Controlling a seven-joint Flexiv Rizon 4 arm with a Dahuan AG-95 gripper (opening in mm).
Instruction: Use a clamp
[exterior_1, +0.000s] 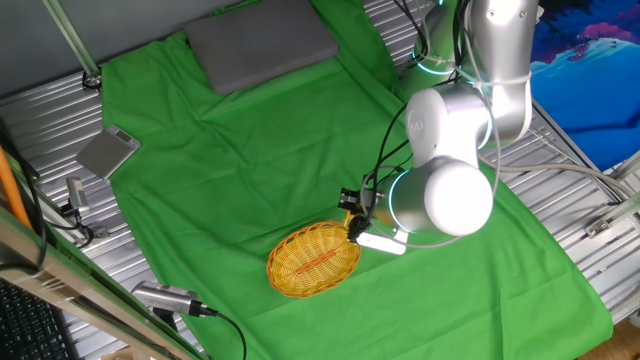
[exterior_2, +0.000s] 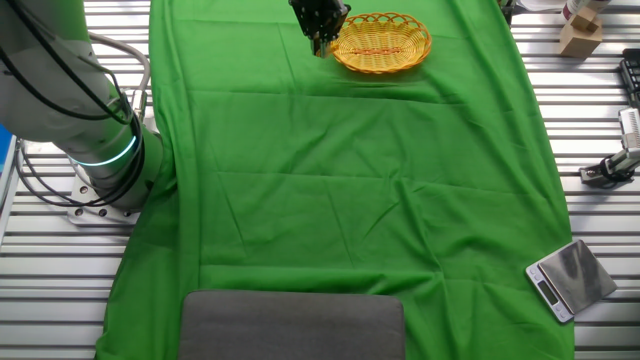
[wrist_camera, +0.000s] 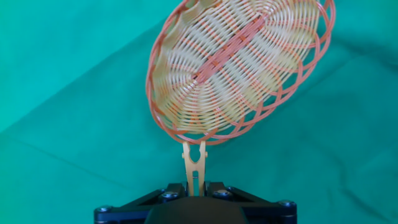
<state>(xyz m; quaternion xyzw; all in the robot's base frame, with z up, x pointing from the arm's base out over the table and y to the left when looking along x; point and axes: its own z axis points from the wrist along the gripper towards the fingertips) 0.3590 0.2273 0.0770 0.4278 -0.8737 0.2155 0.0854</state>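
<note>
Clamp: a tiny yellow-orange plastic clip (wrist_camera: 194, 163), A-shaped with two prongs, stands out straight ahead of the fingers in the hand view, its tail end pinched between them and its prongs pointing forward. The black two-finger gripper (wrist_camera: 194, 186) is closed almost fully on that tail, with only the thin clip between the jaws. Just beyond the prong tips lies the near rim of an oval yellow woven wicker basket (wrist_camera: 239, 62) with an orange-red edge; the tips appear to touch or nearly touch that rim, though contact cannot be confirmed. In the fixed views the gripper (exterior_2: 320, 22) hangs low beside one end of the basket (exterior_1: 313, 260), both resting over a wrinkled green cloth (exterior_2: 350, 180) that spreads out behind and to either side of the fingers. Judging from this, the clip is already picked up and is being brought to the basket edge. The next move likely calls for sliding the spread prongs over the rim, then easing off so the clip bites.
</note>
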